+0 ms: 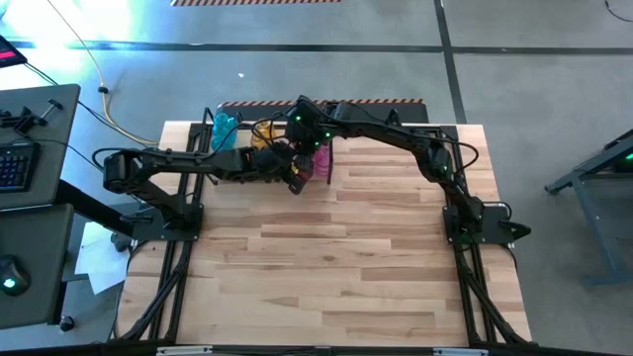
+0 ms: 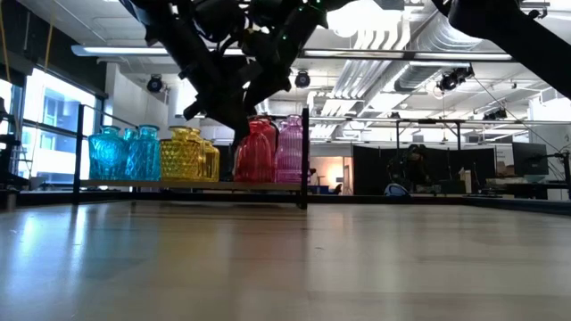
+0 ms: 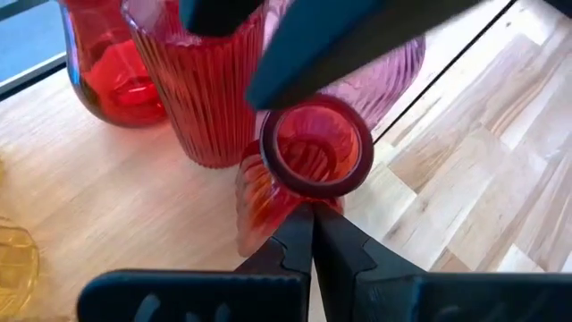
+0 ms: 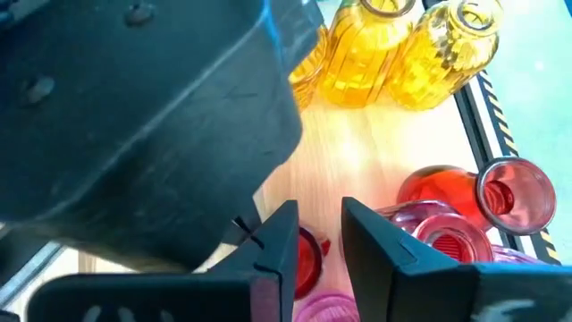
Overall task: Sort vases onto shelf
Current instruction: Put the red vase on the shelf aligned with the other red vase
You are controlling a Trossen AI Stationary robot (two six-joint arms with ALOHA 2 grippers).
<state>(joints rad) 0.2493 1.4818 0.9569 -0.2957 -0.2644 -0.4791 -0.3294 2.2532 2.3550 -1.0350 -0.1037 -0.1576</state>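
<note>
The shelf (image 1: 220,148) stands at the table's far edge, and its plank (image 2: 187,185) carries cyan vases (image 2: 125,153), yellow vases (image 2: 187,153), red vases (image 2: 254,152) and a pink vase (image 2: 290,150). Both arms meet over its right end. My left gripper (image 3: 311,219) (image 1: 295,181) is shut, and its tips are at the mouth of a small ribbed red vase (image 3: 313,148). My right gripper (image 4: 320,234) (image 1: 307,138) hangs open above the red and pink vases. A bit of red glass (image 4: 308,258) shows below its fingers. My left gripper's shut fingertips (image 3: 299,234) lie against the outer, near side of the small red vase's rim (image 3: 308,190), coming at it slanting from above. Whether they really touch it, I cannot tell. The vase's body (image 3: 255,210) sits on the shelf plank.
Close behind the small vase stand a taller ribbed red vase (image 3: 210,98), a round red vase (image 3: 112,72) and a pink vase (image 3: 393,72). A thin black shelf rod (image 3: 447,76) borders them. The butcher-block tabletop (image 1: 326,267) stretches toward the near edge. A desk with a keyboard (image 1: 15,163) is on the left.
</note>
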